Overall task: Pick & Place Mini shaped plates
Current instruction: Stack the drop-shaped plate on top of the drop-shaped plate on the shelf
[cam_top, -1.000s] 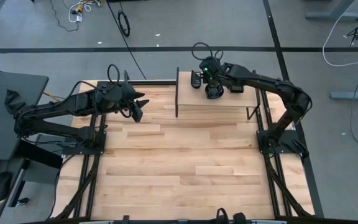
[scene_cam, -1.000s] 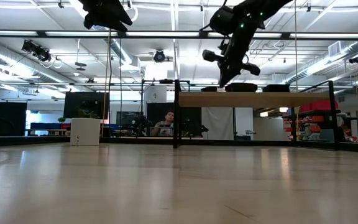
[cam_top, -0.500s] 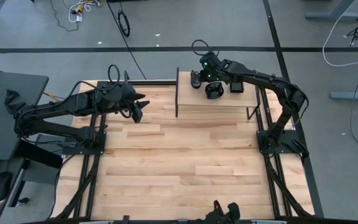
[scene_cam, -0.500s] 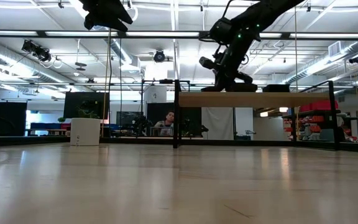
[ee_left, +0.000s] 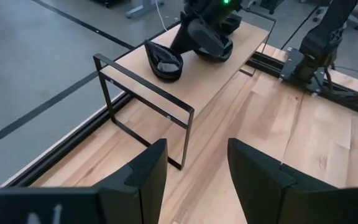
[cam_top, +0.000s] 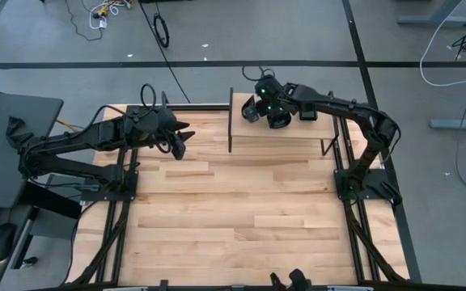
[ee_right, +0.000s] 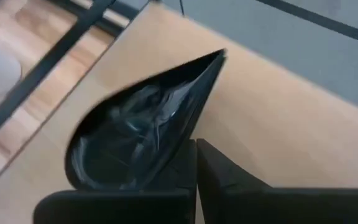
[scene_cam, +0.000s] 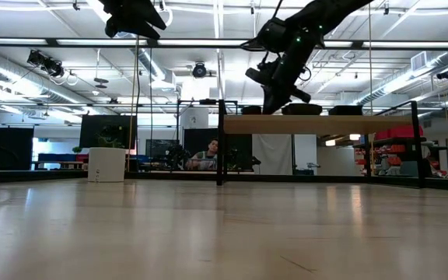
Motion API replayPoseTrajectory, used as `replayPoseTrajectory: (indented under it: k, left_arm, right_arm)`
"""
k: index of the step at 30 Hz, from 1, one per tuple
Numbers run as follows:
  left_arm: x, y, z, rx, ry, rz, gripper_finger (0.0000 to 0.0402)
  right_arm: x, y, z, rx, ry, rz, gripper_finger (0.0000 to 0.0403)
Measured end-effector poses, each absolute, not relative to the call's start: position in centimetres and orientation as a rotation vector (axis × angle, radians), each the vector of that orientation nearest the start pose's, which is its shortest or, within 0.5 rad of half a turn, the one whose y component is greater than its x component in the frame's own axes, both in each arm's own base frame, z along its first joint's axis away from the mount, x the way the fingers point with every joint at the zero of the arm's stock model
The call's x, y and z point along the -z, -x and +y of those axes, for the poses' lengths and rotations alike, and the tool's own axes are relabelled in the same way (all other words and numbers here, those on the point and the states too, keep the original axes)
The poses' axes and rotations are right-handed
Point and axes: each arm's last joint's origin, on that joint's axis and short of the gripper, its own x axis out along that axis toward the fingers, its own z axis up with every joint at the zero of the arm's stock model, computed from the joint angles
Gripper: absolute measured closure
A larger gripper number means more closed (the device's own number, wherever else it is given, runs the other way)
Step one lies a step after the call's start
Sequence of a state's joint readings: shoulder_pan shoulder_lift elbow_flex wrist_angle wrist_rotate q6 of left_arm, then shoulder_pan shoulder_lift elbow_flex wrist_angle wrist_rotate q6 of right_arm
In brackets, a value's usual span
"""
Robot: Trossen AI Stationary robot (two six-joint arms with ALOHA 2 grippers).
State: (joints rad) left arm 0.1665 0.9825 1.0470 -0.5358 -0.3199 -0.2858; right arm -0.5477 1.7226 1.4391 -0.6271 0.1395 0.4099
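**Right hand pinching a teardrop plate on the raised shelf**

You have the right hand over the raised pale wooden shelf with a thin black metal frame at the far edge of the light wooden counter; in the right wrist view its two fingers are pressed nearly together on the rim of a glossy black teardrop-shaped mini plate, so it is pinching that plate; whether the plate rests on the shelf or is lifted just clear of it cannot be told. In the left wrist view the same teardrop plate sits near the shelf's left end, just beside the right arm's wrist. More dark dishes show along the shelf top in the low view, though their shapes are too small to tell.

Your left hand waits above the counter's far left part, fingers spread and holding nothing.

As a judgement: one plate is in hand and two others stand on the shelf; you cannot tell from here whether this plate is arriving or leaving, so count the job as well short of finished.
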Motion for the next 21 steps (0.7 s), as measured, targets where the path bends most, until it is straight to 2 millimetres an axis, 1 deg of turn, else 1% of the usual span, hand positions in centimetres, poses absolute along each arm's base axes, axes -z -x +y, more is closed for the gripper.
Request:
replayPoseTrajectory:
  k: [4,7,11,15,18,21]
  left_arm:
    - [-35.6,-19.5,4.2,-0.545,0.255,0.398,0.0228]
    - [-35.6,-19.5,4.2,-0.545,0.255,0.398,0.0228]
    - [-35.6,-19.5,4.2,-0.545,0.255,0.397,0.0228]
    - [-35.6,-19.5,4.2,-0.545,0.255,0.397,0.0228]
    - [-35.6,-19.5,4.2,-0.546,0.255,0.397,0.0228]
    - [-35.6,-19.5,4.2,-0.546,0.255,0.397,0.0228]
  right_arm:
    - [-27.7,-31.4,-19.0,0.816,-0.565,0.803,0.0395]
    - [-28.3,-31.2,-18.8,0.845,-0.584,0.770,0.0395]
    - [-28.8,-30.9,-18.8,0.930,-0.622,0.718,0.0395]
    - [-28.7,-30.6,-19.8,0.977,-0.703,0.665,0.0395]
    - [-28.2,-30.8,-20.6,0.977,-0.718,0.643,0.0398]
    - [-28.3,-30.8,-21.3,0.977,-0.721,0.600,0.0399]
